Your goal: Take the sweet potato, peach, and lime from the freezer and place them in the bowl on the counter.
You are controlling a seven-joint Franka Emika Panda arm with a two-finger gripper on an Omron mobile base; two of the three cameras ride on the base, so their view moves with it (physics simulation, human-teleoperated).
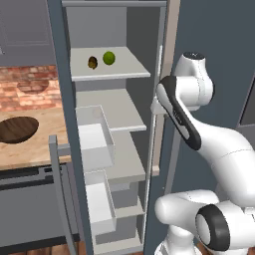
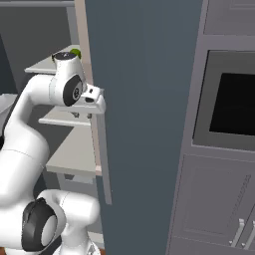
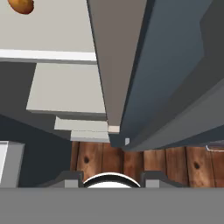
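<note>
Gripper (image 2: 82, 115) of the white arm hangs at the front edge of the open freezer (image 1: 107, 149), a tall dark blue-grey unit with pale grey inner shelves. Its fingers point downward just beside the side wall, with the jaws spread apart and nothing between them.

On the upper shelf (image 1: 124, 67) sit the small knobbly dark brown sweet potato (image 1: 92, 62) and, just beside it, the round bright green lime (image 1: 109, 58); they are close but look apart. In the hand view an orange-brown shape, probably the sweet potato, lies on a pale shelf at the top left corner, partly cut off. The wide shallow dark brown wooden bowl (image 1: 18, 128) rests on the light tan wood-grain tabletop (image 1: 35, 149) to the left of the freezer, well apart from the shelves, with nothing visible inside it.

No fruit appears to be collected yet, so the step in hand looks like a first reach into the freezer. To do it well, the arm should keep the jaws spread and swing around the side wall and door edge rather than across them. It should come at one fruit from above or the front. Centring the fingers on a round fruit matters, since it could roll away or nudge its neighbour.
</note>
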